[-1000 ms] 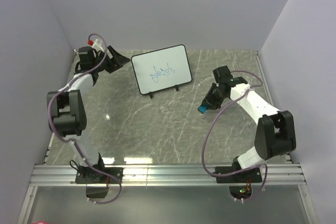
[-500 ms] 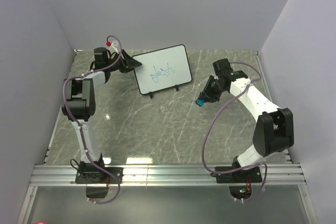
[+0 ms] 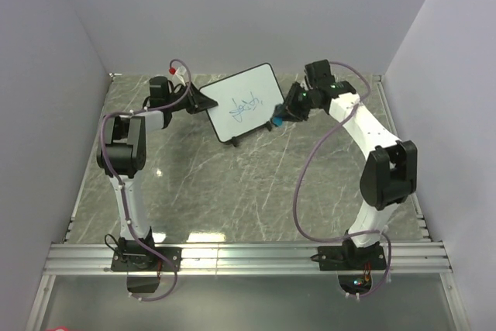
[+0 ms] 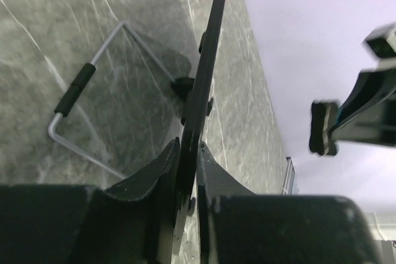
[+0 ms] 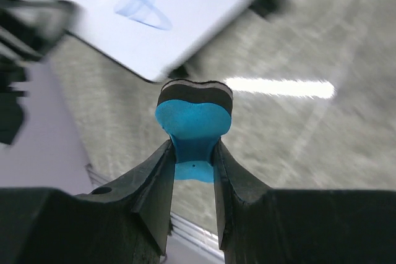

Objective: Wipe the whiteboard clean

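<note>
Your right gripper (image 5: 193,149) has its two dark fingers (image 5: 151,183) pinched on the waist of a blue bone-shaped eraser block (image 5: 193,119), with the eraser's dark felt end pointing away from the camera. Beyond it, blurred, is the white rectangular whiteboard (image 5: 204,4) with blue marker scribbles (image 5: 141,13). A small black foot (image 5: 266,5) rests on the grey marbled desk (image 5: 291,146). You cannot tell whether felt and board touch.

The top camera overlooks the whole table (image 3: 232,191); both close wrist cameras share the whiteboard (image 3: 242,105).
</note>
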